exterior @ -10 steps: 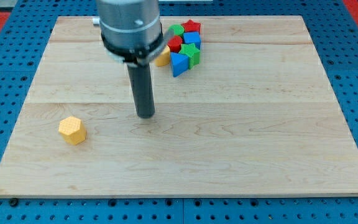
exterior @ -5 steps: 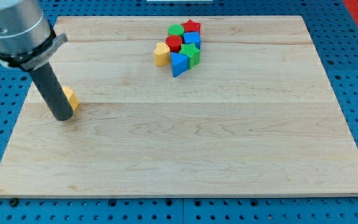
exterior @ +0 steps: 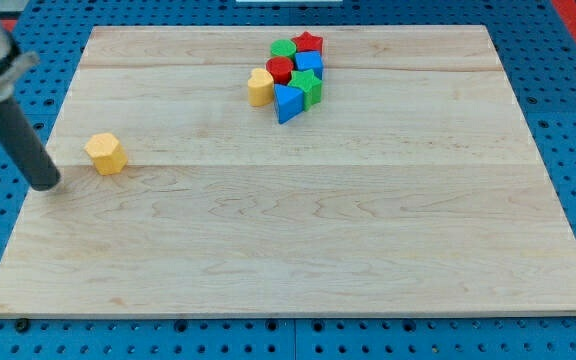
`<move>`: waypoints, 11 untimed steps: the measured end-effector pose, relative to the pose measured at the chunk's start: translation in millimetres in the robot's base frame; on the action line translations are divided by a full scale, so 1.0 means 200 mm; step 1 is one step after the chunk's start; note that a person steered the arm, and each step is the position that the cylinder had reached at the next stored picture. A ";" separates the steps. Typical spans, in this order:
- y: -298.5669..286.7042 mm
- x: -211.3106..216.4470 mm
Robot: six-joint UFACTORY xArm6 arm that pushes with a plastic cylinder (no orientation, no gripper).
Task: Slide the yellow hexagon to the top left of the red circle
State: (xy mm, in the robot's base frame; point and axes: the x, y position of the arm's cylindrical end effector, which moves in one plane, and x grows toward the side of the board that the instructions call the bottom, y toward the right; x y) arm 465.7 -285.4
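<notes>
Dark and bare, the rod ends in my tip (exterior: pixel 46 186), which rests on the table (exterior: pixel 298 260) at its far left edge. No claw shows anywhere on this arm, so there is nothing to read as wide or narrow; the tip holds nothing and touches no block.

Just to the tip's right, and a little toward the view's top, sits the yellow hexagon (exterior: pixel 105 153), near the tip but apart from it, with bare wood showing between them.

Well away to the tip's right and near the view's top, the other blocks crowd together. The red circle (exterior: pixel 281 70) lies in the middle of the group, with a yellow heart (exterior: pixel 260 88) touching its lower left, a green block (exterior: pixel 284 48) just above it, a red star (exterior: pixel 309 43) at the upper right, a blue block (exterior: pixel 310 63) to its right, a green star (exterior: pixel 310 87) below that and a blue triangle (exterior: pixel 287 102) at the bottom.

By these signs the approach step is in hand: the tip stands behind the hexagon, on the side away from the goal. The next move would call for a long push rightward and slightly up the view, steered above the heart so the hexagon stops at the circle's upper left. The risk looks to be clipping the heart or the green block and scattering the cluster.
</notes>
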 end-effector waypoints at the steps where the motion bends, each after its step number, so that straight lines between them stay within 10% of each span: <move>1: 0.02 -0.06; 5: 0.85 -0.28; 7: 0.58 -0.12; 11: 0.92 -0.31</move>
State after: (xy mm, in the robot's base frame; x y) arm 404.0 -101.4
